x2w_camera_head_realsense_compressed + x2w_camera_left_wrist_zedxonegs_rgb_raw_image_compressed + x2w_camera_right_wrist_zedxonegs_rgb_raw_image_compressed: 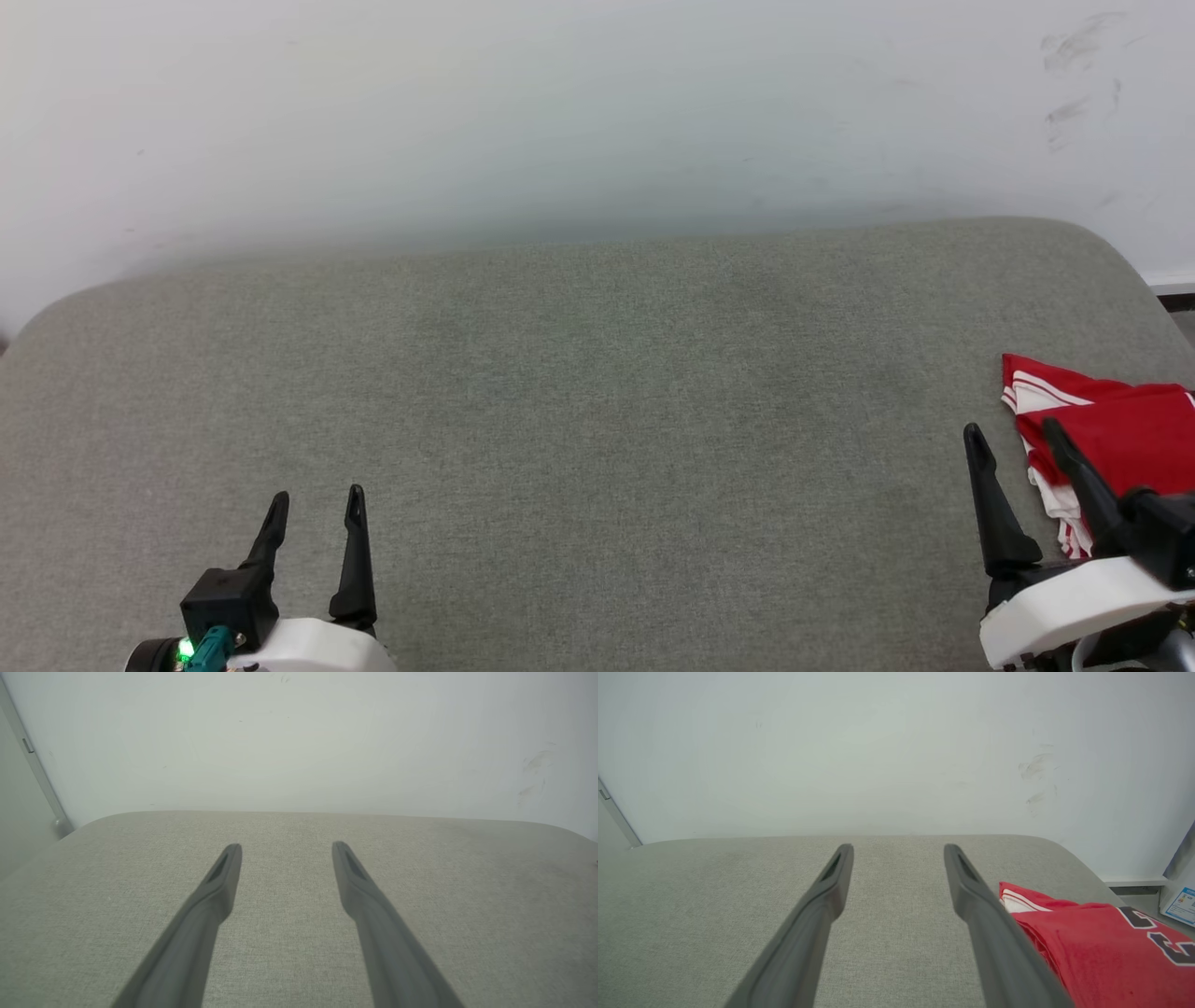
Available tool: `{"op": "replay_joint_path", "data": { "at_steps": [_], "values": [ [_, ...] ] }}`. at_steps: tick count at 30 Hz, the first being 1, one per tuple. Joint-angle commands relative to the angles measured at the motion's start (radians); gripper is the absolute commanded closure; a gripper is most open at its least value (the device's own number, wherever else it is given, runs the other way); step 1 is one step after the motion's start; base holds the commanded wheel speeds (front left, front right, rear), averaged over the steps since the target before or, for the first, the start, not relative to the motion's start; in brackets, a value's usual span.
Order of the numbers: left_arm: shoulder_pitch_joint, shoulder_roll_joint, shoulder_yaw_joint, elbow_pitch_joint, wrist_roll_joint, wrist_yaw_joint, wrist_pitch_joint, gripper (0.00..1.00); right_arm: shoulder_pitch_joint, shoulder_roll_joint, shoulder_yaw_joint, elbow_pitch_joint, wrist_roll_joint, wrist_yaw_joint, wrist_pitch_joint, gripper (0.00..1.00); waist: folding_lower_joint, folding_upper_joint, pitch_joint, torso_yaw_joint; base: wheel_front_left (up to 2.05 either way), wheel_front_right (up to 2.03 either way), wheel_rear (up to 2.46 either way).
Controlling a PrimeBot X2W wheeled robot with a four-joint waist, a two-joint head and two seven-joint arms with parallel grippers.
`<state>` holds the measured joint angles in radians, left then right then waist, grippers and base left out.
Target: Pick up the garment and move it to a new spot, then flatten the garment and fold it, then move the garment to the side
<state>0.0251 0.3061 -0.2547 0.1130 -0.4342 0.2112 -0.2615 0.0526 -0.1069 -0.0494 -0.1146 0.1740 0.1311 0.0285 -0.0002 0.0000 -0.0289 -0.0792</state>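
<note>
At the near right edge of the pad: the garment (1120, 434), a red jersey tee in a compact, layered bundle that runs partly off the right of the head view. A white sleeve with red striped trim shows on its left side. Black white-outlined lettering shows in the right wrist view.

Handling, my read:
- light, limp, no stiffness; it will sag from any single pinch
- knit probably a bit slick, so stacked layers may slide apart
- not fragile

Best grab looks like the thicker trimmed edge on the left side, taking all layers; a pinch from the top likely lifts one ply only. Can't tell where the shoulders sit inside the bundle.

The right gripper (1012, 429) is spread wide and empty, just left of the garment. Its right finger overlaps the cloth in the head view; can't tell if it is touching. The left gripper (316, 495) is also spread and empty, well apart at near left over bare pad.

The pad (597, 373) is flat grey-green woven upholstery with rounded corners. Expect cloth to drag on it, not glide.

A plain white wall (597, 112) sits right behind, with scuff marks (1074, 56) at far right. The right wrist view shows a printed label (1181, 903) beyond the pad's right end.
</note>
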Motion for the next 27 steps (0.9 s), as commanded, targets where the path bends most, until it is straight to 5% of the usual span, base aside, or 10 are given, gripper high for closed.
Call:
{"op": "replay_joint_path", "data": {
  "at_steps": [1, 18, 19, 27],
  "values": [
    [0.009, -0.003, 0.003, 0.006, 0.004, -0.004, -0.004, 0.00, 0.019, 0.008, -0.003, -0.014, -0.010, -0.001, 0.006, 0.00, 0.0002, 0.0000, -0.003, 0.001, 0.00, 0.00, 0.00],
    [-0.009, -0.012, 0.007, 0.032, 0.003, -0.021, -0.004, 0.00, 0.013, 0.020, 0.002, -0.028, -0.007, -0.001, 0.021, 0.00, 0.0002, 0.0000, -0.005, 0.000, 0.00, 0.00, 0.00],
    [0.001, -0.011, 0.006, 0.032, -0.001, -0.020, -0.001, 1.00, 0.010, 0.016, 0.002, -0.022, -0.005, 0.000, 0.022, 1.00, 0.0002, 0.0000, -0.005, -0.001, 0.00, 0.00, 0.00],
    [0.007, -0.039, 0.023, 0.061, -0.089, -0.042, 0.026, 1.00, 0.004, 0.020, -0.002, 0.033, 0.100, 0.000, 0.031, 1.00, 0.0002, 0.0000, -0.003, 0.002, 0.00, 0.00, 0.00]
  ]
}}
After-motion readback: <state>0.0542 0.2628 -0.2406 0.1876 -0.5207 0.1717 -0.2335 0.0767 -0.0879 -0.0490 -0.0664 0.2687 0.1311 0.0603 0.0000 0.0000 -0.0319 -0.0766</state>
